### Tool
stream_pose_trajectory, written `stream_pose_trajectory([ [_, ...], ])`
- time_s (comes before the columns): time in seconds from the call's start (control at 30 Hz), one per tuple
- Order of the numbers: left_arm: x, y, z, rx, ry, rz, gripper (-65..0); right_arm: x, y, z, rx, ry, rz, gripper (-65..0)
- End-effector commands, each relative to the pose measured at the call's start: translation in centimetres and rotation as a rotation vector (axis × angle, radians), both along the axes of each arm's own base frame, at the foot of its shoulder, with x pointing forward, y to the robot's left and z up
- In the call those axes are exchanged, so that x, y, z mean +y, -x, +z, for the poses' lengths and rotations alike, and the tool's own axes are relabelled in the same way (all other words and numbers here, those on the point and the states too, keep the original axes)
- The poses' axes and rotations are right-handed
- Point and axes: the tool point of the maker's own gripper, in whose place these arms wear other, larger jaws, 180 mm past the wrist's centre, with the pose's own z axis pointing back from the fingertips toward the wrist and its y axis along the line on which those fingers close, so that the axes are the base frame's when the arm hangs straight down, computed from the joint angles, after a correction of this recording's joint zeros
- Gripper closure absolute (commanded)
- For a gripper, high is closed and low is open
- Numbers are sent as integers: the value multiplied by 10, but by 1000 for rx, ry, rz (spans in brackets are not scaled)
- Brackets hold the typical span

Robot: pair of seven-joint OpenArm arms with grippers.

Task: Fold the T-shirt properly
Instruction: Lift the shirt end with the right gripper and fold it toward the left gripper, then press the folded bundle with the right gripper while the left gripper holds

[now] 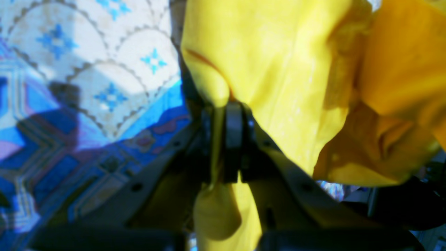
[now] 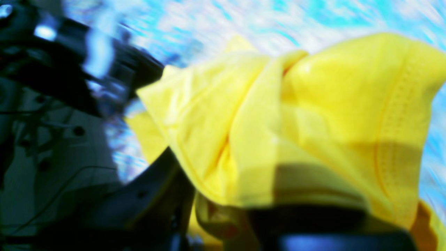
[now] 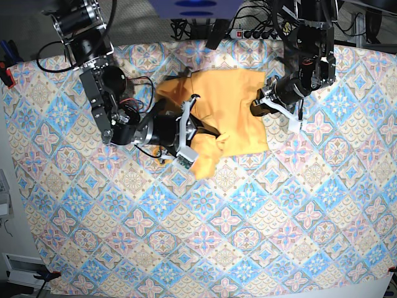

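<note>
- Both pincers were clamped on cloth: the left gripper (image 1: pixel 232 139) had its jaws closed on a pinch of yellow fabric that ran through between them, and the right gripper (image 3: pixel 189 138) was closed on a bunched fold of the same shirt, though its jaw tips were buried under cloth in the right wrist view.
- Beneath both grippers lay the patterned tablecloth (image 3: pixel 248 236), which covered the whole work surface.
- Between the two grippers lay the T-shirt (image 3: pixel 229 105), rumpled and not yet squared up, its bulk spread from the right gripper across to the left gripper.
- Its long axis ran roughly from one gripper to the other, with the left arm holding one edge and cloth reaching well past the right gripper; neither arm was clearly nearer the body of the garment.
- Just below the right gripper in the base view, a loose bundle of fabric hung down toward the tablecloth, probably a sleeve or corner, too crumpled to be sure.
- In the right wrist view a stitched hem (image 2: pixel 397 139) ran along the edge of the bunched cloth, just beyond the right gripper.
- Judging from this, the shirt still had to be spread flat before any fold.
</note>
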Motion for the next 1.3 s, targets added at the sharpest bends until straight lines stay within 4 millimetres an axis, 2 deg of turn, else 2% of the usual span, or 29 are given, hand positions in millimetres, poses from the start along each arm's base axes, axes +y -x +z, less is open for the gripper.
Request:
stream_pose_trajectory([
  [0.0,1,-7,8,-33,4,-3,0,14,-7,22,-42,-73,7,-2],
  [0.07,1,-7,8,-33,3,-4,0,27,-3,23,-44,-84,26,-3],
  [0.27,1,-7,8,-34,7,-2,0,51,15,-20,-3,39,87,-11],
  [0.4,1,-7,8,-34,7,-2,0,59,15,-31,15,33,70,-109],
  [0.6,1,-7,8,-34,6,-3,0,59,13,-26,0,11,59,-281],
  [0.73,2,-7,8,-34,4,-2,0,62,13,-19,-22,1,68,-352],
  [0.87,3,-7,7,-33,2,-1,0,67,7,15,-117,-43,72,-382],
  [0.93,3,-7,7,-33,1,-1,0,66,6,23,-143,-48,74,-382],
  [1.07,4,-7,7,-33,-1,-2,0,40,-8,21,-159,-21,13,-382],
  [1.17,4,-7,8,-35,1,-1,0,1,-23,22,-174,3,-91,-380],
  [1.27,10,-8,9,-37,-9,4,0,-40,-37,20,-180,33,-198,-337],
])
